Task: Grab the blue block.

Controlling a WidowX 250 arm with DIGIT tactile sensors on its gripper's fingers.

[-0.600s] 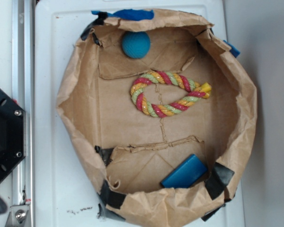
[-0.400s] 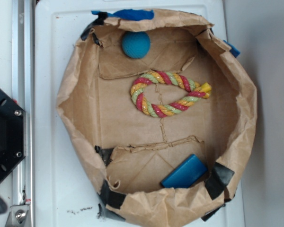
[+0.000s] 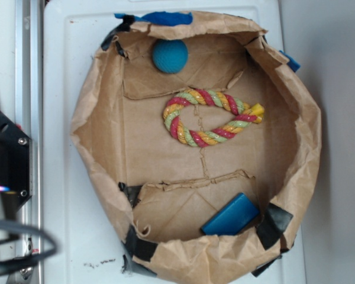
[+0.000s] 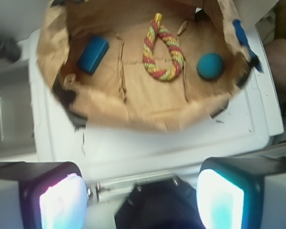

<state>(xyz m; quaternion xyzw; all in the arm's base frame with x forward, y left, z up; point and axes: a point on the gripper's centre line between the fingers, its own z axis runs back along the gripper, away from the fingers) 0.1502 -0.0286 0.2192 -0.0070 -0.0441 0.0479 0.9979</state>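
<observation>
The blue block is a flat blue slab lying at the near right of the paper bag's floor, its lower edge tucked against the bag wall. The wrist view shows the blue block at the upper left, far from my gripper. The gripper is open, its two pale pads wide apart with nothing between them. It hangs outside the bag, over the white surface and the robot's black base. In the exterior view only a blurred dark part of the arm shows at the left edge.
The brown paper bag forms a walled basin on a white tabletop. Inside lie a teal ball at the far wall and a striped rope ring in the middle. A metal rail runs along the left.
A blurred dark part of the arm has come into the exterior view at the left edge. Nothing inside the bag has moved.
</observation>
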